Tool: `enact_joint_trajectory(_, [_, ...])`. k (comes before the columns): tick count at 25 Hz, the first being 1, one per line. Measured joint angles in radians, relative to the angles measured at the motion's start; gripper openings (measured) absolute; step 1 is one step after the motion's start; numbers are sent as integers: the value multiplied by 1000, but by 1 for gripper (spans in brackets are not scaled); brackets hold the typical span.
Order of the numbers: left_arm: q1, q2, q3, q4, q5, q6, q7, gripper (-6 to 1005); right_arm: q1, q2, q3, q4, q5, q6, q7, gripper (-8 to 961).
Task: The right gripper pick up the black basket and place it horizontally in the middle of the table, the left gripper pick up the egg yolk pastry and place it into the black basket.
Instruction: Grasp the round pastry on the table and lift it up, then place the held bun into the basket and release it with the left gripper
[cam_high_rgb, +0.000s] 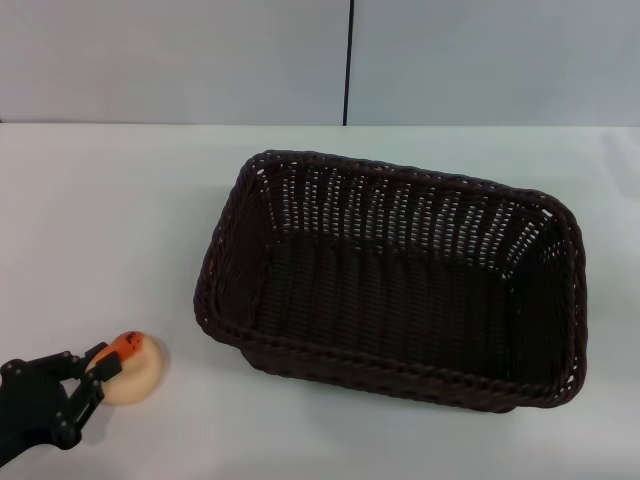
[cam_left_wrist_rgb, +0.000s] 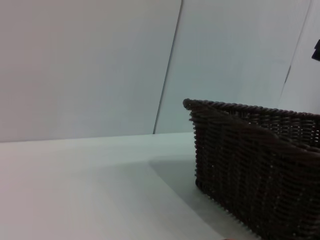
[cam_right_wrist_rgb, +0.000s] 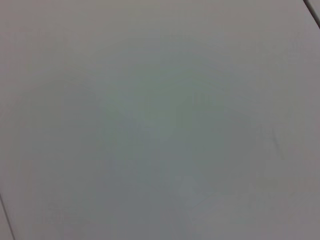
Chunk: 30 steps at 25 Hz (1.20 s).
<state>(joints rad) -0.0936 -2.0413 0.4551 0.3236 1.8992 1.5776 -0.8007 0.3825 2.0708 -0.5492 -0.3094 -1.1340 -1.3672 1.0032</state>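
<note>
Left tool (cam_high_rgb: 100, 375) low at near-left table corner, fingers closed around pastry. Right arm almost wholly out of view.

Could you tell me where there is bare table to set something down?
The table is bare left of the black basket and along its far edge. The basket interior is empty. The near-left corner is crowded: the left gripper is at the egg yolk pastry.

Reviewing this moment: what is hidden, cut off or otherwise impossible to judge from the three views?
- Right gripper: only a dark tip shows at the left wrist view's right edge; the right wrist view shows only bare surface.
- Left gripper: head view cuts its arm at the lower left corner; the left wrist view shows no fingers.
- Whether it clamps the egg yolk pastry or merely touches it: unclear in the head view.
- Black basket: the left wrist view cuts it at the right and bottom edges; its interior is hidden there.
</note>
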Motion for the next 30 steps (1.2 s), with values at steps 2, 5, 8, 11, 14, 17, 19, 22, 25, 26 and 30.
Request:
enact_joint_trajectory(2, [0, -1, -3, 0, -1, 5, 0, 125, -1, 0, 0, 0, 0, 0, 0, 509])
enact_joint_trajectory(5, [0, -1, -18, 0, -8, 21, 0, 108, -4, 0, 0, 0, 0, 1, 0, 509])
enact_joint_trajectory(8, [-5, -3, -80, -3, -11, 61, 0, 92, -8, 1, 0, 0, 0, 1, 0, 509])
enact_joint_trajectory(11, [-25, -7, -169, -9, -11, 116, -5, 75, -9, 1, 0, 0, 0, 1, 0, 509])
enact_joint_trajectory(14, [-62, -15, -270, -24, -12, 187, -13, 63, -10, 1, 0, 9, 0, 1, 0, 509])
enact_joint_trajectory(17, [-113, -16, -347, -70, -13, 248, -14, 58, -10, 1, 0, 12, 0, -3, 0, 509])
enact_joint_trajectory(19, [-162, -16, -376, -105, -13, 273, -14, 57, -10, 1, 0, 12, 0, -5, 0, 508])
enact_joint_trajectory(22, [-226, -17, -365, -139, -3, 281, -14, 55, -9, 2, 0, 18, 1, -7, 0, 508])
enact_joint_trajectory(25, [-283, -19, -288, -154, 18, 267, -14, 53, -9, 1, 3, 21, 1, -8, 0, 508])
enact_joint_trajectory(26, [-291, -20, -269, -154, 20, 262, -13, 53, -10, 1, 9, 23, 2, -7, 0, 508])
enact_joint_trajectory(30, [-333, -27, -178, -160, 23, 227, -6, 53, -10, 1, 12, 26, 2, -5, 0, 509])
